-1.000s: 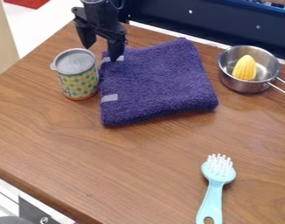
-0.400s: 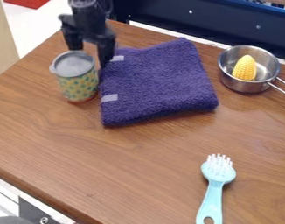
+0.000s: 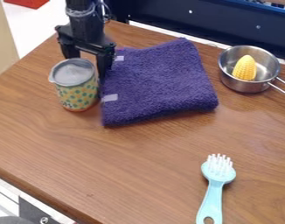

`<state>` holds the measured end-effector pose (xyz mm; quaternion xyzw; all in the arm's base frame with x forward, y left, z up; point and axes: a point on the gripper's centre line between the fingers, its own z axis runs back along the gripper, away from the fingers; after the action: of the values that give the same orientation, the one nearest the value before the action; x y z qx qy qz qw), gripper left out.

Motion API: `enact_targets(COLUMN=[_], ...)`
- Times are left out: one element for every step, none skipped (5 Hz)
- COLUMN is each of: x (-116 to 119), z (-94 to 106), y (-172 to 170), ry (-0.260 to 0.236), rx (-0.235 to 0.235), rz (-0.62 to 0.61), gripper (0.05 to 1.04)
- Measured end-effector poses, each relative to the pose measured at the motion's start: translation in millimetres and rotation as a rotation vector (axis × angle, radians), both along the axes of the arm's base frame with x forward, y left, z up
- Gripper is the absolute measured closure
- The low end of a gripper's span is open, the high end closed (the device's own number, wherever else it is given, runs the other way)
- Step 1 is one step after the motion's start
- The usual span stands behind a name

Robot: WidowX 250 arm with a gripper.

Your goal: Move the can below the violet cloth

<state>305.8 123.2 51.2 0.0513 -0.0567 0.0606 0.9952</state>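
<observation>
Pincer [image 3: 86, 69] hangs spread at can [image 3: 76, 89], violet cloth [image 3: 158, 83] beside, pot [image 3: 241, 85] w/ corn [image 3: 245, 68] upper rt, brush [image 3: 217, 183] lower rt.

Place: reads as a robotics lab. Signs: black robot arm [image 3: 83, 22], cable [image 3: 104, 12] alongside its upper part, pincer [image 3: 87, 66] over a wood-grain bench [image 3: 151, 175]. Behind bench, dark blue panel [image 3: 218, 27] dotted with round fasteners. Lower left, past bench edge, dark plate [image 3: 34, 213] with bolt. Kitchen-type items on bench: metal pot [image 3: 243, 87] holding corn cob [image 3: 245, 68], light-blue brush [image 3: 215, 192]. Room beyond mostly out of frame; exact kind of lab, cannot tell.
</observation>
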Motion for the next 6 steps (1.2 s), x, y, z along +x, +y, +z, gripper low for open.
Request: enact_targets(x=[-16.2,-28.7,-43.6,-56.8,-67.9,-76.7], z=[5.9,1.1,-0.6,-6.1,-8.4,-9.3], y=[-11.0,-24.7,-38.2,-50.0,-61.7,-71.6], ry=[-0.018,0.008,0.002,0.004,-0.004,0.007], rx=[-0.014,-0.022,-0.018,-0.016,-0.023,-0.021], rz=[-0.002,-0.038,-0.052,-0.086,-0.112,-0.135], gripper=[0.084,0.084,0.084,0.084,0.084,0.084])
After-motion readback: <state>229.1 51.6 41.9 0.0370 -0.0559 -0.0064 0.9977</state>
